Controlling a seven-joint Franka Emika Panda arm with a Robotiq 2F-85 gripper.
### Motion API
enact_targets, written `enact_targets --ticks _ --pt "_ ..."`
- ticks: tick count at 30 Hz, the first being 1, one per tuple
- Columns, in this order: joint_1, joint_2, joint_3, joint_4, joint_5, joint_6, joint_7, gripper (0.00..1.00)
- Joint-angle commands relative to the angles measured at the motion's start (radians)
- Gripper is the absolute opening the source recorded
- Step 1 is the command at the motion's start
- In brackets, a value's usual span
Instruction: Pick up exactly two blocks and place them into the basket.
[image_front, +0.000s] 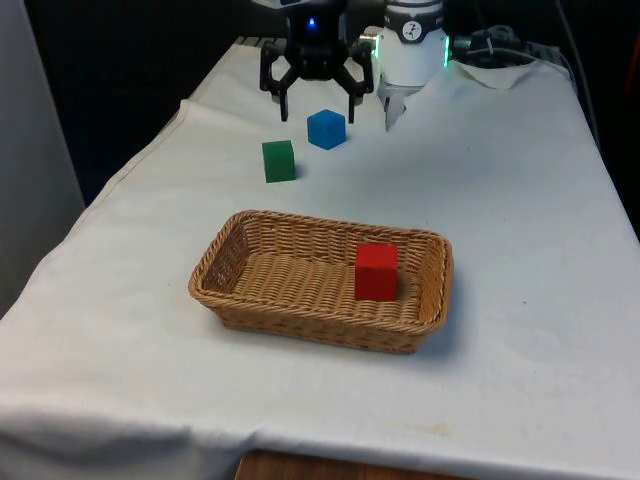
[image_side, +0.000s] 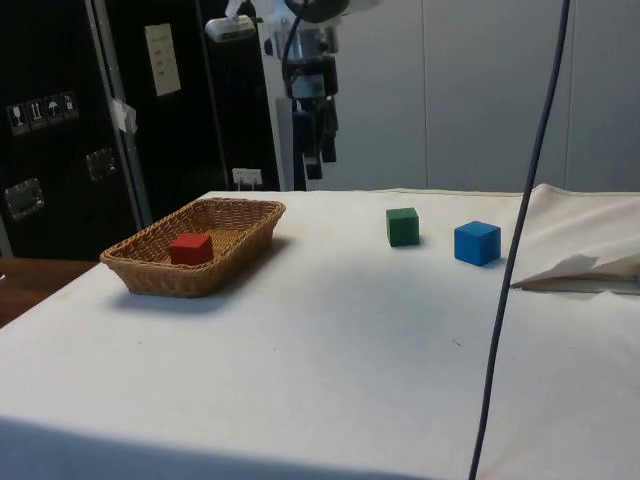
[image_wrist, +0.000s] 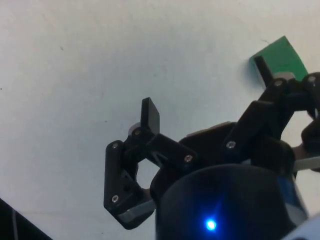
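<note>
Red block (image_front: 376, 271) in basket (image_front: 240, 296); gripper (image_front: 318, 108) spread wide, empty, above cloth.

Dark cabinets (image_side: 60, 130) beside a pale wall (image_side: 480, 90).

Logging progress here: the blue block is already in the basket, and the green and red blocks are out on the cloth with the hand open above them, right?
Not quite. The front view shows the red block in the basket, not the blue one. The blue block sits out on the cloth beside the green block. The rest holds: the hand is open above them.
</note>
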Motion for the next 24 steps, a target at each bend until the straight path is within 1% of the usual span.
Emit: enact_targets --ticks 1,2,3,5,7,8,11,12,13,14,15,17,20,21,22,23,24 --pt "-0.004 -0.009 -0.003 -0.015 0.0 0.018 -0.01 1.0" --pt "-0.001 -0.002 -0.005 -0.007 0.0 0.006 -0.007 1.0" --pt "-0.005 -0.01 -0.007 -0.022 0.001 0.023 -0.018 1.0" --pt "-0.007 -0.011 -0.017 -0.033 0.004 0.03 -0.033 1.0" --pt "-0.008 -0.012 -0.028 -0.043 0.006 0.038 -0.045 1.0" --pt "-0.008 -0.012 -0.038 -0.052 0.006 0.042 -0.055 1.0" --pt "-0.009 -0.012 -0.052 -0.062 0.006 0.045 -0.068 1.0" --pt "-0.004 -0.006 -0.051 -0.052 0.002 0.033 -0.058 1.0" --pt "-0.009 -0.012 -0.056 -0.064 0.006 0.046 -0.072 1.0" --pt "-0.009 -0.011 -0.061 -0.067 0.006 0.046 -0.075 1.0" --pt "-0.011 -0.015 -0.069 -0.074 0.014 0.048 -0.091 1.0" --pt "-0.011 -0.016 -0.072 -0.078 0.018 0.05 -0.099 1.0" --pt "-0.012 -0.018 -0.086 -0.091 0.057 0.059 -0.144 1.0" --pt "-0.007 -0.006 -0.091 -0.08 0.045 0.047 -0.131 1.0" --pt "-0.012 -0.017 -0.089 -0.093 0.069 0.06 -0.155 1.0" --pt "-0.013 -0.018 -0.092 -0.096 0.082 0.061 -0.169 1.0" --pt "-0.013 -0.018 -0.098 -0.102 0.106 0.063 -0.194 1.0"
